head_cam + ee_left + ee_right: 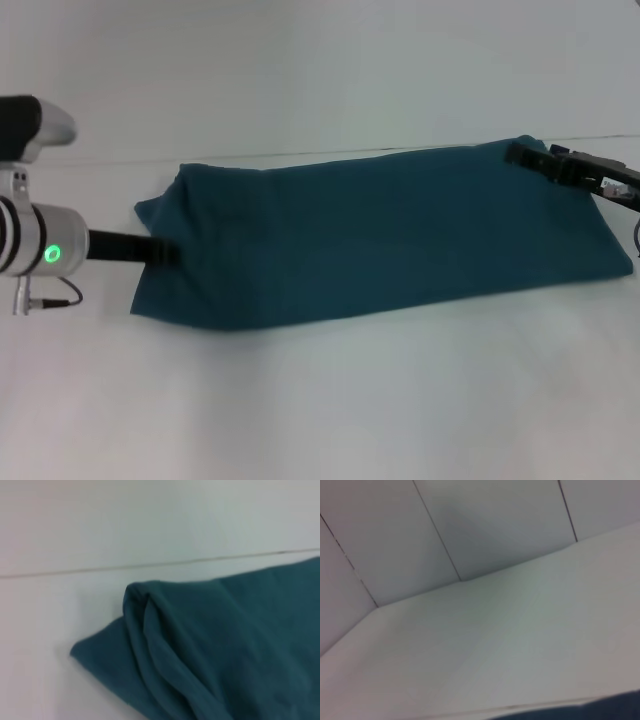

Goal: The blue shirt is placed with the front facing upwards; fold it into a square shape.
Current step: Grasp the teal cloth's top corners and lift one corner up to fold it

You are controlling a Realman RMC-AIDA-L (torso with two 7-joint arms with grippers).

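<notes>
— Two pincers at work? Which has what?

— Left pincer (165, 252) at nine o'clock, pressed into the bunched left end of the blue shirt (380, 235); cannot tell whether clamped or merely touching. Right pincer (530, 156) at two o'clock, on the far right corner; grip likewise hidden.

— Handling?

— Probably light, soft and limp; sure to sag and drag, hardly slippery, not fragile. Best pinched at corners or along a doubled edge, both ends lifted together.

— Looks and place?

— Dark teal-blue, already folded into a long band across mid-desk (320, 400), running nine to three o'clock. Thick rolled folds at the left end, smoother toward the right. No lettering showing. Not yet square.
</notes>
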